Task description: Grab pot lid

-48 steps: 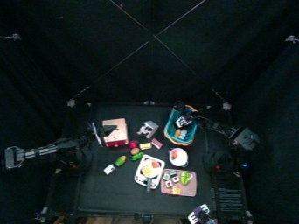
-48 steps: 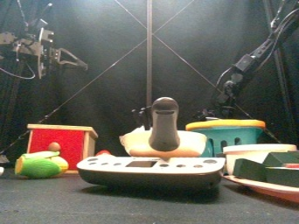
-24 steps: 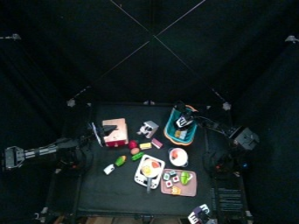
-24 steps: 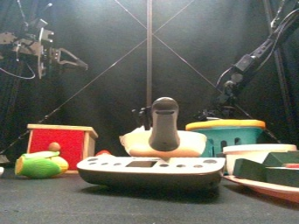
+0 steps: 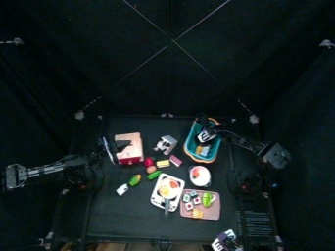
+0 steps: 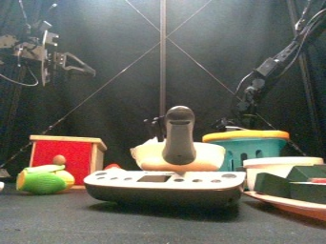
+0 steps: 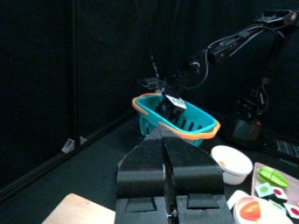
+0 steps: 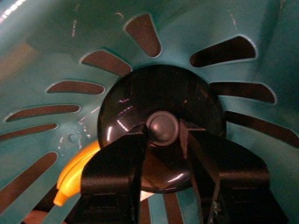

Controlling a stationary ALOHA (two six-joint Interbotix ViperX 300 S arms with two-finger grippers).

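The black lid (image 8: pixel 158 131) lies flat on the floor of the teal basket (image 5: pixel 205 138), toward the table's back right. The right gripper (image 8: pixel 163 156) is lowered into the basket, its jaws set apart on either side of the lid's knob (image 8: pixel 163 127), which is now clamped. If the jaws have closed off-centre, the round knob could be squeezed out, or the basket dragged. The left gripper (image 7: pixel 172 162), jaws together, is held raised at the left.

Lid (image 8: pixel 162 131) edge hidden behind right gripper (image 8: pixel 163 166) jaws; orange bit (image 8: pixel 77 175) cut by them. Top view: basket (image 5: pixel 206 138) contents too small to tell.
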